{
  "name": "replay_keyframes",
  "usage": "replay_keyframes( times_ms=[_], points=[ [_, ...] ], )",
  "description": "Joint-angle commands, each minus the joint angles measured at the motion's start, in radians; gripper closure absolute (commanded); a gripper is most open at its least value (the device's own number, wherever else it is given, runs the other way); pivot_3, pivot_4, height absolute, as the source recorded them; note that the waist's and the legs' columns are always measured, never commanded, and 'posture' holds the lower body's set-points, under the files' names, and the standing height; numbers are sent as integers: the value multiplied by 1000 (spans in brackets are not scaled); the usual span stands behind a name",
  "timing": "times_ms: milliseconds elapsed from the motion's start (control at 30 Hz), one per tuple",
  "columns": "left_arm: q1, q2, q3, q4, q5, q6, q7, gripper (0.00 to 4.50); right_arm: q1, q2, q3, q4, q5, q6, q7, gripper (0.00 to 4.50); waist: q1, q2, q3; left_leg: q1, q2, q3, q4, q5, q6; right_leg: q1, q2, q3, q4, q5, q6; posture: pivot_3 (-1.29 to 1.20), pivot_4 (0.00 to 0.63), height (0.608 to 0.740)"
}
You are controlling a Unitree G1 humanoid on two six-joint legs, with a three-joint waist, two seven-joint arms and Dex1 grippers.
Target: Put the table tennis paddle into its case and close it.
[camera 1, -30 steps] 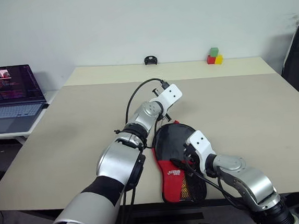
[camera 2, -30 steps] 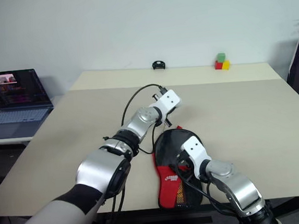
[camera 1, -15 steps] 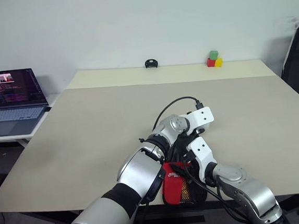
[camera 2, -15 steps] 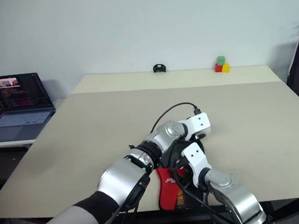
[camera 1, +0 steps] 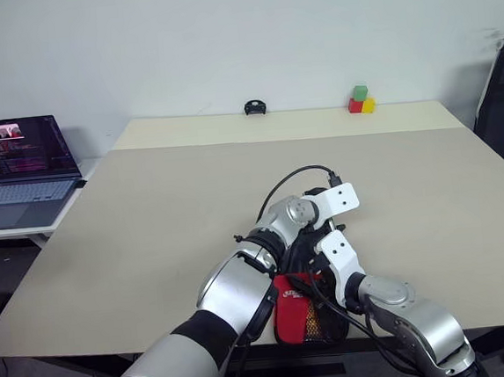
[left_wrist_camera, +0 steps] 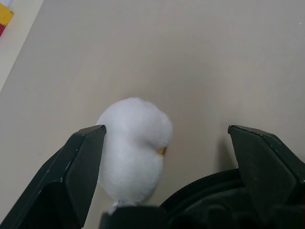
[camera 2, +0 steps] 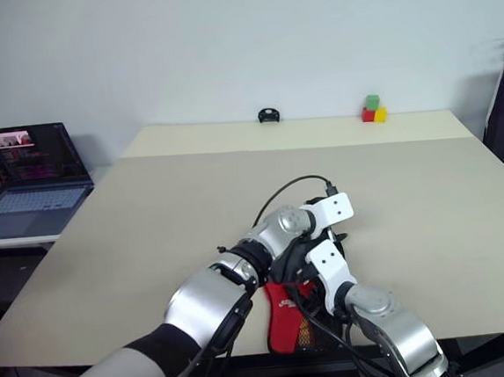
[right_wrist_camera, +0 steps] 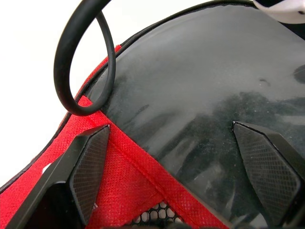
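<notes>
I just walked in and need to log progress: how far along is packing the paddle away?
Looks done: the case lies flat at the table's front edge with its cover side up, so the paddle is probably inside. In hand: nothing; the left gripper and right gripper are open over it. Left: confirming the zip is shut, which cannot be seen.

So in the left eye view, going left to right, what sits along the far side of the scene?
Open dark laptop with a lit screen → small black object at the table's far edge → stacked green, red and yellow blocks → black chair.
</notes>
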Motion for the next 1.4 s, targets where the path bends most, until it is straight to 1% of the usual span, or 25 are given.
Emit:
replay_keyframes(
  times_ms=[33,767,800,833,867,900,967,1000,1067,1133,1167,1300,1400],
  points=[
    [-9,3,-7,-26,4,-17,-4,36,49,-16,59,142,9,112,22,0,-1,0,0,0,0,0,0,0,0,0,0,0,0,0,0,0,150,740],
    [-9,3,-7,-26,5,-17,-4,36,49,-16,59,143,8,112,24,0,-1,0,0,0,0,0,0,0,0,0,0,0,0,0,0,0,150,740],
    [33,183,99,-80,-89,-35,-28,36,-5,-48,34,212,5,70,65,0,-2,0,0,0,0,0,0,0,0,0,0,0,0,0,0,0,150,740],
    [63,318,179,-122,-160,-49,-45,36,-47,-72,16,265,2,40,97,0,-28,0,1,0,0,0,0,0,0,0,0,0,0,0,0,0,150,740],
    [85,407,232,-156,-210,-56,-57,36,-79,-90,4,305,0,17,121,0,-46,0,3,5,3,5,0,0,0,0,0,6,1,0,0,0,150,740],
    [97,452,260,-181,-239,-57,-64,36,-100,-101,0,332,0,3,136,0,-64,0,7,8,6,9,-2,0,0,0,1,9,1,2,-2,0,150,740],
    [102,454,258,-203,-255,-47,-69,36,-115,-105,3,352,0,-11,147,0,-54,0,8,15,8,6,-6,0,0,0,8,14,2,4,-5,0,150,740],
    [104,453,257,-211,-260,-43,-71,36,-119,-108,3,360,0,-19,152,0,-30,-1,6,16,8,1,-8,0,0,2,9,11,1,4,-5,0,150,740],
    [103,454,257,-224,-269,-37,-75,36,-124,-110,3,363,0,-23,157,0,26,-3,-1,17,7,-9,-9,1,-2,6,8,-2,-2,2,-5,0,150,740],
    [98,454,257,-234,-275,-34,-79,36,-126,-110,0,364,-2,-24,161,0,46,-4,-1,15,4,-13,-8,1,-3,8,7,-4,-5,4,-9,0,150,740],
    [97,456,257,-235,-277,-33,-81,36,-126,-110,-1,365,-6,-25,163,0,48,-5,-1,13,3,-13,-5,1,-3,8,6,-3,-5,5,-11,0,150,740],
    [101,462,257,-241,-290,-30,-95,36,-121,-111,-3,363,-12,-29,168,0,31,-5,-1,10,-1,-7,-3,-1,-4,4,2,-1,-5,6,-10,0,150,740],
    [108,467,272,-253,-326,-16,-124,36,-116,-116,-4,358,-13,-33,174,0,25,-5,-1,6,1,-7,-3,-1,-4,4,2,-2,-4,5,-10,0,150,740]
  ],
)
